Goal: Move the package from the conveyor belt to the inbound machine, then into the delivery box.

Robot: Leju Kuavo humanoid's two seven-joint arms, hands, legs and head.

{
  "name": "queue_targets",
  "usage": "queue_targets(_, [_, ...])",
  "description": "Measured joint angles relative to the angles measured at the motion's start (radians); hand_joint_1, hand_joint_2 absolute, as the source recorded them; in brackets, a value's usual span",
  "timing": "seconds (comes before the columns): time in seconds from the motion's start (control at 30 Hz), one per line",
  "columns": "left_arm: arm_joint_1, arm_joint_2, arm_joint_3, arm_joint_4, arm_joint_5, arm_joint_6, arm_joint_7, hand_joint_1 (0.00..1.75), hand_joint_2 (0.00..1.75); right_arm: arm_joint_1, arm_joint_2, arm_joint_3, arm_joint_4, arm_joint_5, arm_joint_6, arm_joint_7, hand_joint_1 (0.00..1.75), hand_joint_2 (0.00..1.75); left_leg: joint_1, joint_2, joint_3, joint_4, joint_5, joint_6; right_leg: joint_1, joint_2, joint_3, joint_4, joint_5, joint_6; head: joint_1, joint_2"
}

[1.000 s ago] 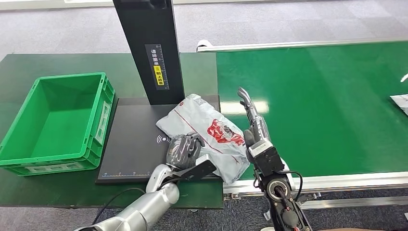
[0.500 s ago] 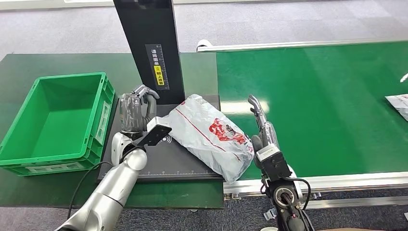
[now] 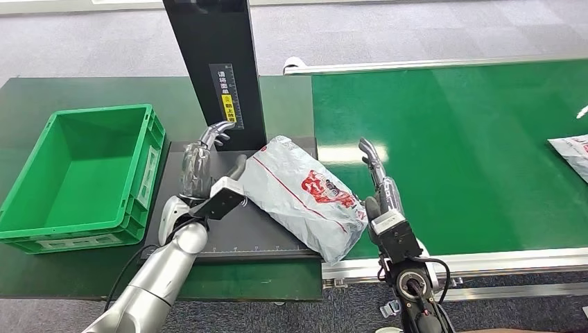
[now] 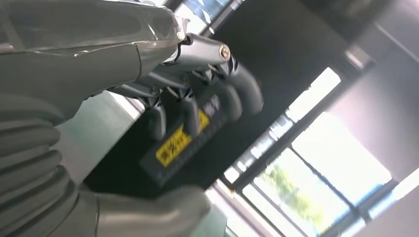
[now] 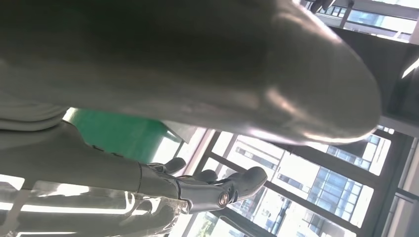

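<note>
- Package: grey plastic mailer with red print, centre of the head view. It lies on the black scanner pad, with its lower right end hanging over the pad's edge toward the belt.
- Long axis: runs from upper left, near the scanner post, down to lower right, near the belt's edge.
- Left hand: raised at the package's upper left end, fingers apart and pointing up, holding nothing. The thumb seems to touch or nearly touch the bag's edge; the head view is too coarse to settle it. In the left wrist view the fingers are loosely curved with nothing between them.
- Right hand: upright at the package's lower right end, fingers straight and extended, not grasping. Whether it touches the bag I cannot tell.
- Box: green crate at the left of the frame, just beside the pad, with nothing in it.
- Key relation: the package lies between the two hands, and the box is left of the pad. The left hand sits on the box side, so it is the nearer one for the carry, with the package just to its right.
- Stage, as judged: the scanning stop is reached; the transfer to the box is not yet done.
- Second parcel: at the right edge, on the belt.
</note>
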State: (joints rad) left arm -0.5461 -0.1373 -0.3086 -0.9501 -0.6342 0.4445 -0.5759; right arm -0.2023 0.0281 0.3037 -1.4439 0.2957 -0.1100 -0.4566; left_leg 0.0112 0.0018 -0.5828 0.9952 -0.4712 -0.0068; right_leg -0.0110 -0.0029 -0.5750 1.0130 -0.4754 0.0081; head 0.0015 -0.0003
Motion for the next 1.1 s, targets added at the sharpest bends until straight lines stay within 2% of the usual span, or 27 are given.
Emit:
queue_targets(0.33, [0.012, 0.002, -0.104, 0.118, -0.036, -0.047, -0.005, 0.0, 1.75, 0.0, -0.004, 0.0, 0.0, -0.002, 0.011, -0.001, 0.0, 0.0, 0.0, 0.0, 0.0, 0.0, 0.0, 0.0, 0.0, 0.0, 0.0, 0.0, 0.0, 0.0, 0.0, 0.0])
queue_targets(0.63, [0.002, -0.021, -0.145, 0.226, -0.036, -0.072, -0.005, 0.0, 1.75, -0.001, -0.004, 0.0, 0.0, -0.002, 0.017, -0.001, 0.0, 0.0, 0.0, 0.0, 0.0, 0.0, 0.0, 0.0, 0.0, 0.0, 0.0, 0.0, 0.0, 0.0, 0.0, 0.0])
queue_targets(1.1, [-0.051, -0.098, -0.164, 0.4, -0.004, -0.118, -0.001, 0.0, 1.75, -0.015, -0.001, 0.002, -0.005, -0.004, 0.02, -0.001, 0.0, 0.0, 0.0, 0.0, 0.0, 0.0, 0.0, 0.0, 0.0, 0.0, 0.0, 0.0, 0.0, 0.0, 0.0, 0.0])
